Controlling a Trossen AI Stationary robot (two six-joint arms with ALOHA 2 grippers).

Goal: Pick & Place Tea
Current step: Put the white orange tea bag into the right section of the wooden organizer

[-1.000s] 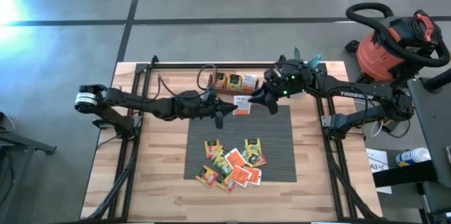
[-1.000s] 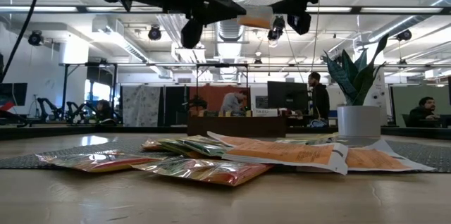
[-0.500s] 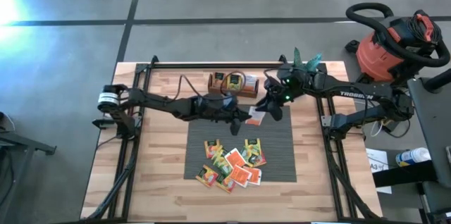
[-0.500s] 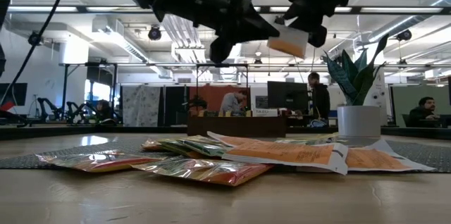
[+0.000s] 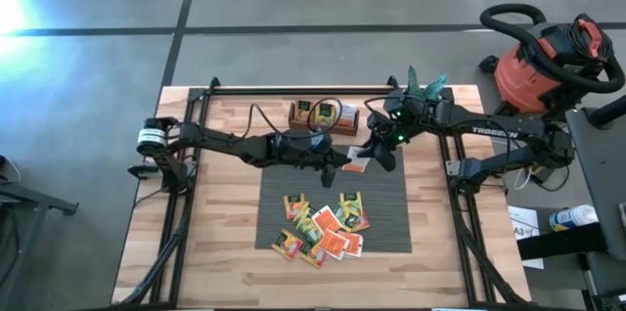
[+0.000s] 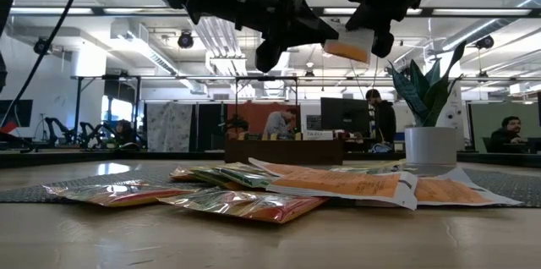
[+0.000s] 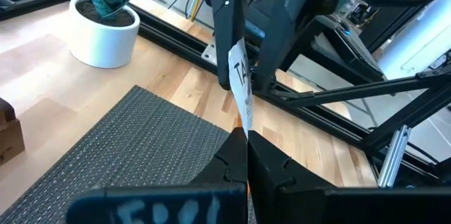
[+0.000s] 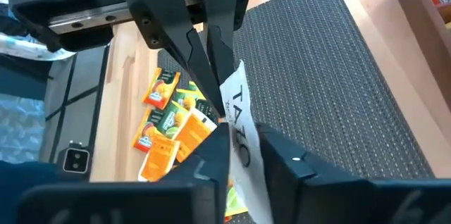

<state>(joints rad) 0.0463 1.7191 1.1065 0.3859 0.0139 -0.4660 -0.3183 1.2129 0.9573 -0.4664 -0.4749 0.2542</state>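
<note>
A white and orange tea sachet [image 5: 358, 163] hangs in the air over the far edge of the grey ribbed mat [image 5: 391, 203]. My left gripper [image 5: 344, 158] reaches in from the left and is shut on it. My right gripper [image 5: 373, 156] comes from the right, and its fingers close on the sachet's other end. A pile of orange, yellow and green sachets [image 5: 323, 228] lies on the near part of the mat. The brown wooden tray [image 5: 328, 113] stands at the far edge with a few sachets in it. My left gripper pinches one edge of the sachet [image 7: 244, 120] between its two fingertips, coming nearly level from the table's left. The sachet stands on edge, clear of the table. My right gripper has the opposite end [image 8: 242, 134] between its fingers [image 7: 227, 55], one on each flat face. It slants down from the table's right.
A potted plant [image 5: 423, 81] stands at the far right corner, behind my right arm. Black frame rails [image 5: 196, 155] run along both sides of the table. A red shop vacuum [image 5: 548, 57] stands off the table to the right. People sit at desks beyond the table.
My left gripper has carried the sachet toward the table's right edge and a little down, over the mat's far edge. My right gripper has tipped downward toward it. The sachet now stands between both grippers.
</note>
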